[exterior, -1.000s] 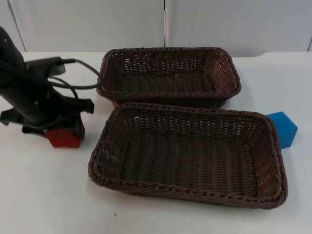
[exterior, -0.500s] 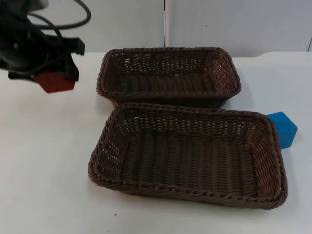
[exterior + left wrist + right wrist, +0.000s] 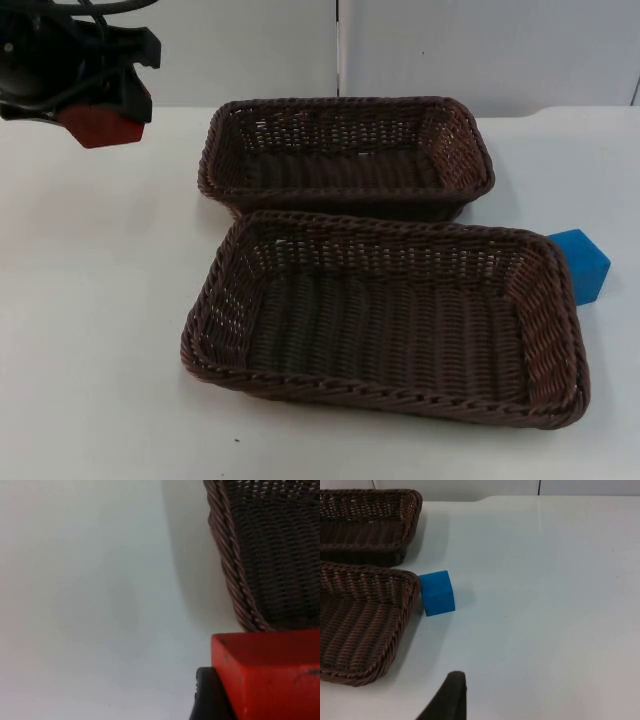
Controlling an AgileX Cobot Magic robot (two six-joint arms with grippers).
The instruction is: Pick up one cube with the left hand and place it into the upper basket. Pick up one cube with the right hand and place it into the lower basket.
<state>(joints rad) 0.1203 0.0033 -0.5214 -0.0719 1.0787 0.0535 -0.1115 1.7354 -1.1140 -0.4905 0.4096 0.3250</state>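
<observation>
My left gripper (image 3: pixel 100 112) is raised at the far left, well left of the upper basket (image 3: pixel 345 112), and shut on a red cube (image 3: pixel 98 125). The left wrist view has the same red cube (image 3: pixel 270 675) held at the fingertip, with the upper basket's woven rim (image 3: pixel 235 575) just beyond it. The lower basket (image 3: pixel 385 388) lies in front, nothing inside it. A blue cube (image 3: pixel 582 262) rests on the table against the lower basket's right end; the right wrist view has that blue cube (image 3: pixel 437 593) beside the lower basket's rim (image 3: pixel 412 592). The right arm waits off the table.
A grey partition wall (image 3: pixel 340 50) closes off the back of the white table (image 3: pixel 90 350). Open table lies left of and in front of both baskets, and to the right of the blue cube (image 3: pixel 545 580).
My left gripper has lifted the red cube off the table and raised it almost straight up at the far left. Baskets and blue cube have not moved.
</observation>
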